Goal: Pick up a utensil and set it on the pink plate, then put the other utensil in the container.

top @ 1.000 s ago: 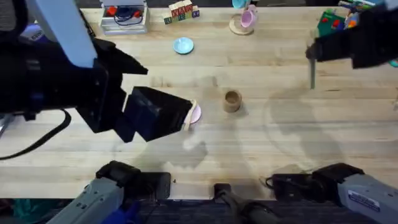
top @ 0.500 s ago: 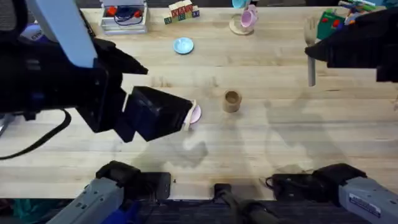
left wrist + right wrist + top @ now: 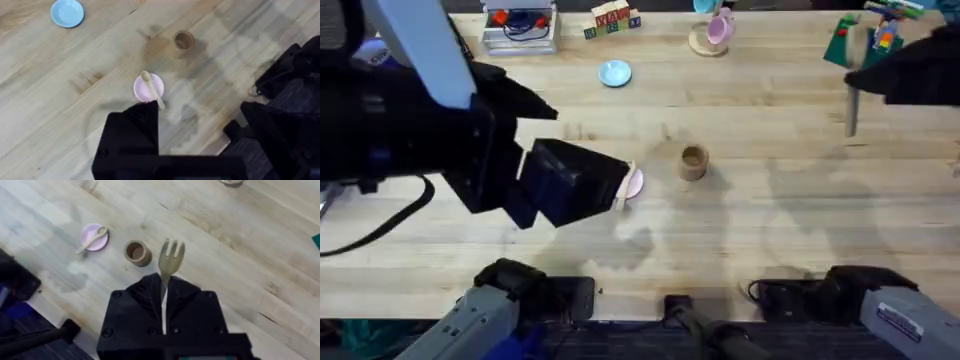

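Wooden table [image 3: 770, 230], right end effector [image 3: 165, 287] raised, gripping fork [image 3: 171, 260]

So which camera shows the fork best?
The right wrist view: the fork stands clear, tines up, clamped in the right gripper. Overhead it's just a blurred head and a thin handle. The left wrist view misses it.

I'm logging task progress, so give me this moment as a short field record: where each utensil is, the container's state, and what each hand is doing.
spoon: lying on the pink plate, bowl on the plate, handle end past the rim
fork: held in the right hand, tines pointing away from the hand, above the table
container: upright on the table, nothing visible inside, apart from the pink plate
left hand: open, holding nothing, above the table near the pink plate
step done: spoon placed
step left: fork into the container
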Controlling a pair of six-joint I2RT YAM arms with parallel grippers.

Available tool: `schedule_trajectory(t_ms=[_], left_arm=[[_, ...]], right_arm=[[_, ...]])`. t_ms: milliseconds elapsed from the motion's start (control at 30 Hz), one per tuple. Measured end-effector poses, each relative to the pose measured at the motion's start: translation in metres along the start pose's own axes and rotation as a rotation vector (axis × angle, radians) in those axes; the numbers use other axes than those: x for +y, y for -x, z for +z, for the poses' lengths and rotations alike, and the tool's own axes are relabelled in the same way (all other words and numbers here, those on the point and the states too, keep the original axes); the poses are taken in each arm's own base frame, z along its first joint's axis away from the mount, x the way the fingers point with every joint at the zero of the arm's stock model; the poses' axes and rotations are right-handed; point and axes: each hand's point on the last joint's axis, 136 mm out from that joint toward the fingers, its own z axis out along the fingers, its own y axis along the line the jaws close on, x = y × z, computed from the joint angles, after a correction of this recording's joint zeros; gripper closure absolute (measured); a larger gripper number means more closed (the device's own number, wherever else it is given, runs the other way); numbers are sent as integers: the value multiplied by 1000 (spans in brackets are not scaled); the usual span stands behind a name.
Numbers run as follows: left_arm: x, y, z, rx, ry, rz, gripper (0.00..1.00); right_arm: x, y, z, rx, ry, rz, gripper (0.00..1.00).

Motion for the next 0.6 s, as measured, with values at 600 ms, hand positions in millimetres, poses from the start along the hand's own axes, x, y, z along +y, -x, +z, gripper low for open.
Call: schedule_trajectory(t_ms=[600], left_arm=[[0,0,0,0,0,0,8]], right_arm=[[8,14,1,-253,406,-181,969]])
